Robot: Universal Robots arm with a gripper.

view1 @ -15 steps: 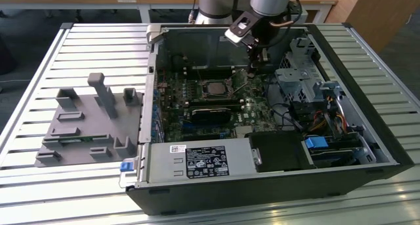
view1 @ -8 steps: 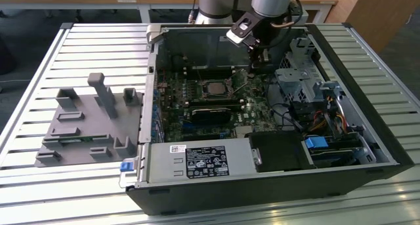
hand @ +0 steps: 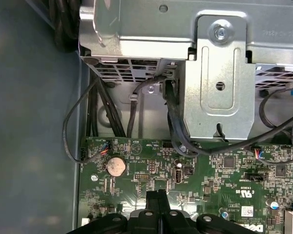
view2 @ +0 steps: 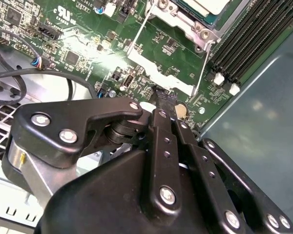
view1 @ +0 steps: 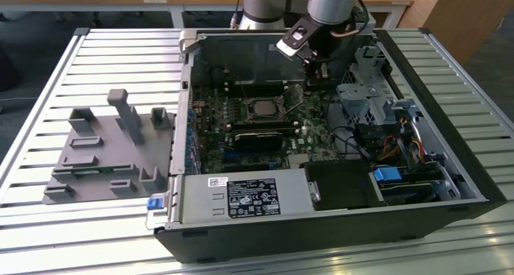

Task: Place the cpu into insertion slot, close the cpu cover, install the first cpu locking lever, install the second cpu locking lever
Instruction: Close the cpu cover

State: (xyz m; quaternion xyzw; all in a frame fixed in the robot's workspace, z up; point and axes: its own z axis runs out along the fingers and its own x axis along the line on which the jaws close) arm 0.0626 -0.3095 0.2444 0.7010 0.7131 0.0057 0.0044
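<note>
Reaching down from the top edge of the exterior view, the arm holds the tool (view1: 317, 76) inside the open computer case (view1: 337, 227), just above the green circuit board (view1: 213, 136) and a little toward the exterior view's right of the socket. In both wrist views the tool's (hand: 158, 197) two black fingers (view2: 158, 117) are pressed flat against each other, with only a thin seam between them and nothing caught there.

The cpu (view1: 261, 108) lies flat in the insertion slot (view2: 178, 18) near the middle of the board; in the second wrist view its pale beige face (view2: 210, 4) sits level inside the silver rim. Two thin wire levers (view2: 139, 31) run from the socket's corners toward the fingertips. Between them is a bright silver plate (view2: 158, 73) that looks to be the cpu cover, off the chip and just ahead of the tool; glare keeps me from telling how far it is tilted. Long dark memory slots (view2: 254, 34) run beside the socket.

In the first wrist view a coin cell (hand: 115, 166) sits on the board near its edge, and black cables (hand: 71, 126) loop up to a grey metal drive cage (hand: 219, 73).

The case rests on a slatted desk (view1: 80, 239), with a grey moulded fixture (view1: 105, 148) well apart at the exterior view's left.
</note>
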